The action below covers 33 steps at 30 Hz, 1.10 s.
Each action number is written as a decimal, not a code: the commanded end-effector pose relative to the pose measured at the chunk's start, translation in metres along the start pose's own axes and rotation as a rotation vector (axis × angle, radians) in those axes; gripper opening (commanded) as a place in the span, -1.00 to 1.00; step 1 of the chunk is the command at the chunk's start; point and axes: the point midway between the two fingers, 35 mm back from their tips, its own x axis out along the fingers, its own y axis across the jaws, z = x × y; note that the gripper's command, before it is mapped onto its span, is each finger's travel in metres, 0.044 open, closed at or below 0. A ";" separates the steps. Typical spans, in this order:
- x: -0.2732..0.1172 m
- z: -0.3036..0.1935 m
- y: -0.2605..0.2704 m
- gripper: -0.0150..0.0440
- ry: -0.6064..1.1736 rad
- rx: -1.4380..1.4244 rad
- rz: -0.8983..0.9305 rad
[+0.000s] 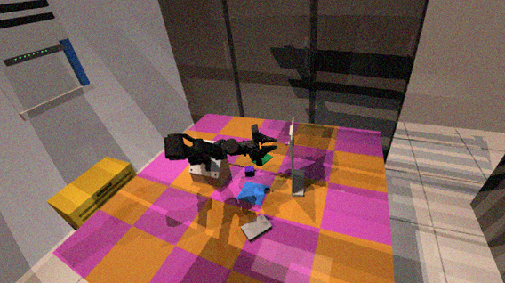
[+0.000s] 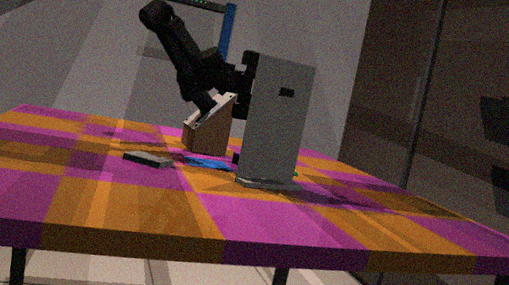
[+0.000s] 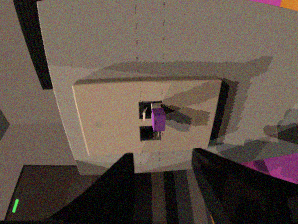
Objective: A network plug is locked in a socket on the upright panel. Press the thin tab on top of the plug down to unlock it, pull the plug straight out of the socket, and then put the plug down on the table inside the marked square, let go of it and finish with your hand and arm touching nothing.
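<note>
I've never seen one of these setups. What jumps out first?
The loud pink-and-orange checkered table fills the scene. Near its middle stands an upright grey panel, and a black arm reaches toward it from a small block. The wrist view shows the tool partly open just short of a small purple plug in the panel.

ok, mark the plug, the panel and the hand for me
plug [image 3: 158, 120]: wrist view, on its purple body in the socket.
panel [image 2: 272, 130]: exterior view, on the bare grey face below the socket hole.
hand [image 1: 267, 143]: top view, midway between the two fingertips, facing the panel, holding nothing.
</note>
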 end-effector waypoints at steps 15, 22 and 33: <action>0.027 0.006 0.000 0.04 0.003 0.004 0.001; 0.037 0.009 0.000 0.04 0.003 0.004 0.002; 0.046 0.012 0.000 -0.16 0.002 0.004 0.002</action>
